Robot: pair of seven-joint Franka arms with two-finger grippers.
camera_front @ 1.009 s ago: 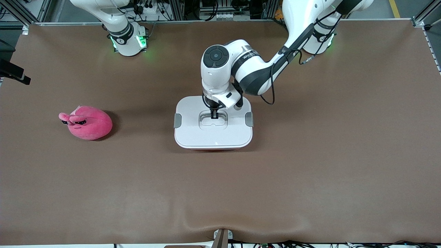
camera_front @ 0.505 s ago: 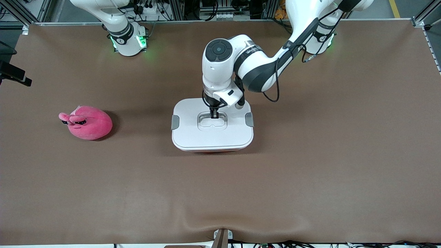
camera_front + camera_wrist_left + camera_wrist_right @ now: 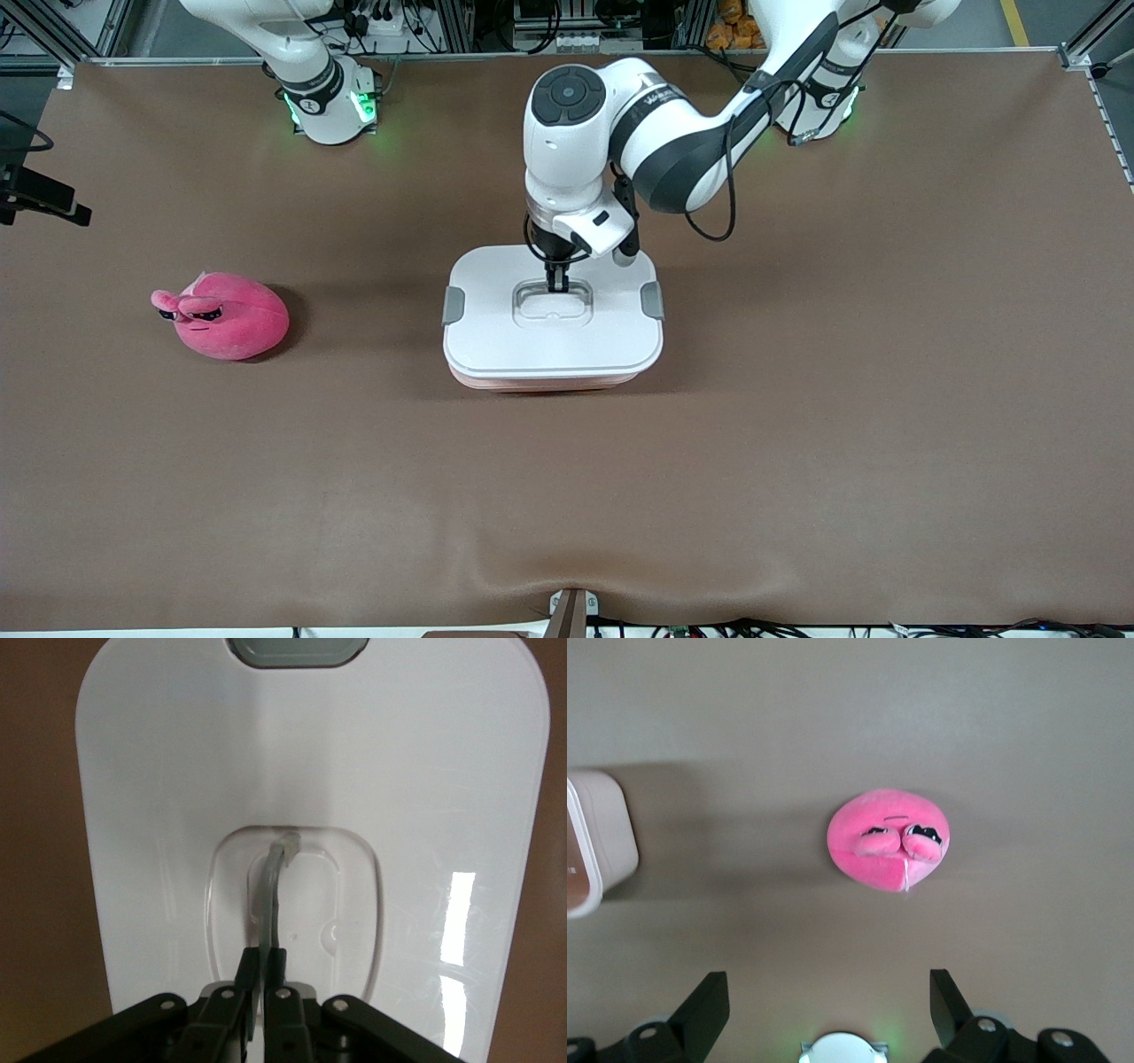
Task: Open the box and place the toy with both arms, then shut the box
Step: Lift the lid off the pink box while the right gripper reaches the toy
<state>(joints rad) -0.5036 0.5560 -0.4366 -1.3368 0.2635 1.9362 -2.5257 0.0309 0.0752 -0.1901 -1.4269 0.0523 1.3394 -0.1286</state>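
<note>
The box's white lid [image 3: 549, 341] hangs slightly raised, and the pink tub [image 3: 540, 383] shows under its near edge. My left gripper [image 3: 557, 283] is shut on the lid's thin grey handle [image 3: 270, 895], which stands up out of the recess between the fingertips [image 3: 251, 958]. The pink plush toy [image 3: 229, 316] lies on the table toward the right arm's end, apart from the box. My right gripper [image 3: 827, 990] hangs open and empty high over the table. In its wrist view the toy [image 3: 888, 840] lies below and the box [image 3: 607, 828] shows at the edge.
A brown mat [image 3: 797, 425] covers the whole table. The right arm's green-lit base [image 3: 330, 106] and the left arm's base [image 3: 824, 97] stand along the table's edge farthest from the front camera. A grey clip [image 3: 652, 301] sits on each end of the lid.
The left arm has risen with the handle in its grip and lifted the lid. The pink tub's edge now shows beneath it. The toy has not moved.
</note>
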